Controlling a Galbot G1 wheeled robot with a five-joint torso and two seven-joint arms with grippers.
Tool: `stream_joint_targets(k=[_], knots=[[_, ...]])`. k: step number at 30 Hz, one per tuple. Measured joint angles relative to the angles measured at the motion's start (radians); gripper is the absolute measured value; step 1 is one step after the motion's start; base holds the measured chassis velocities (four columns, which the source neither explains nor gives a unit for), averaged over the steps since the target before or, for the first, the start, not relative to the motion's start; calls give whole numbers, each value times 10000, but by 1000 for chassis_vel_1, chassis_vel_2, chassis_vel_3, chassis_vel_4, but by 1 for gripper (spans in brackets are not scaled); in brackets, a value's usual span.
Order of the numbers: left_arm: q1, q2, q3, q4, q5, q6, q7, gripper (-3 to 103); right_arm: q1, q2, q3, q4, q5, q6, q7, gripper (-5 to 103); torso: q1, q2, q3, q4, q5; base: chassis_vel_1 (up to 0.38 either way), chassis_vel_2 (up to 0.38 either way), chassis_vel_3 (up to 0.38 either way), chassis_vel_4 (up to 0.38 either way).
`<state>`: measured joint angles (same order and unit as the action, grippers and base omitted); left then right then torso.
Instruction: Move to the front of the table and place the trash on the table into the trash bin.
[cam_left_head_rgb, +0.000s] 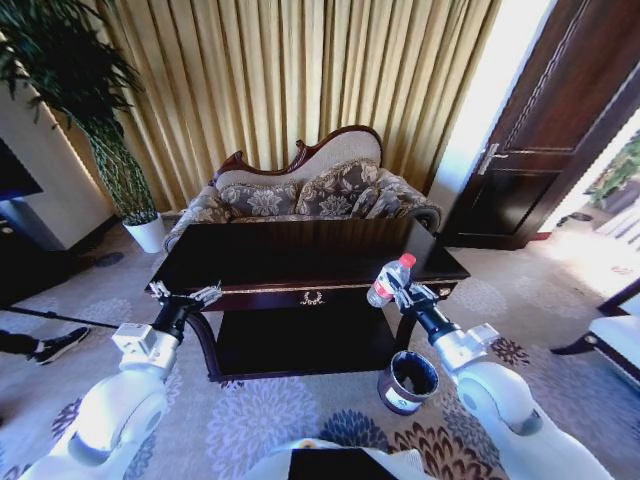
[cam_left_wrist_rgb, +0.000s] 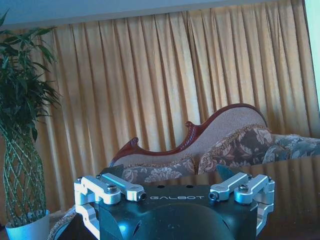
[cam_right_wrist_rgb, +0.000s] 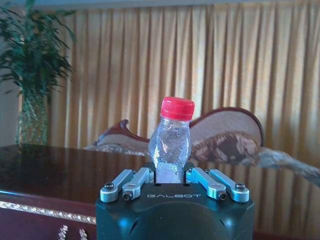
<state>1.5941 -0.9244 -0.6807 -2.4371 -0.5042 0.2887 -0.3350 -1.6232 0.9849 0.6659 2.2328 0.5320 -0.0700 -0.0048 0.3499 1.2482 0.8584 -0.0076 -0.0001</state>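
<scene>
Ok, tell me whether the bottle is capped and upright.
Capped and roughly upright: the bottle stands in the right hand, red cap on top, held near the table edge.

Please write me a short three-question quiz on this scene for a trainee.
1. True or false: the right end effector is shut on the clear plastic bottle with a red cap.
2. Where is the small round dark trash bin?
A. On the sofa
B. On the carpet by the table's front right corner
C. On the table's lower shelf
3. Fill in: the left end effector is ____ and holds nothing, at the front left edge of the glossy dark mahogany table.

Key: 1 true; 2 B; 3 open.
</scene>
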Motion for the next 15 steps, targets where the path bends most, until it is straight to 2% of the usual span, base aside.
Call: stream_joint_targets(k=[4,7,8,15], knots=[[-19,-110,-9,-27,-3,-6,-5,100,-123,251,-7,-405,-112,3,50,24,0,0,-1,-1,-2,0,0,0,0],[-6,-231,-2,-61,17,-83,-5,100,214,554,-345,-1862,-940,288,142,24,-2,1,-2,0,-1,0,0,0,0],[-6,-231,-2,-61,17,-83,-5,100,214,554,-345,-1862,-940,288,142,24,-2,1,-2,0,-1,0,0,0,0],[6,-332,-22,-99,70,-198,6,100,2125,1087,-1051,-5803,-1853,539,196,24,-1,0,0,3,1,0,0,0,0]])
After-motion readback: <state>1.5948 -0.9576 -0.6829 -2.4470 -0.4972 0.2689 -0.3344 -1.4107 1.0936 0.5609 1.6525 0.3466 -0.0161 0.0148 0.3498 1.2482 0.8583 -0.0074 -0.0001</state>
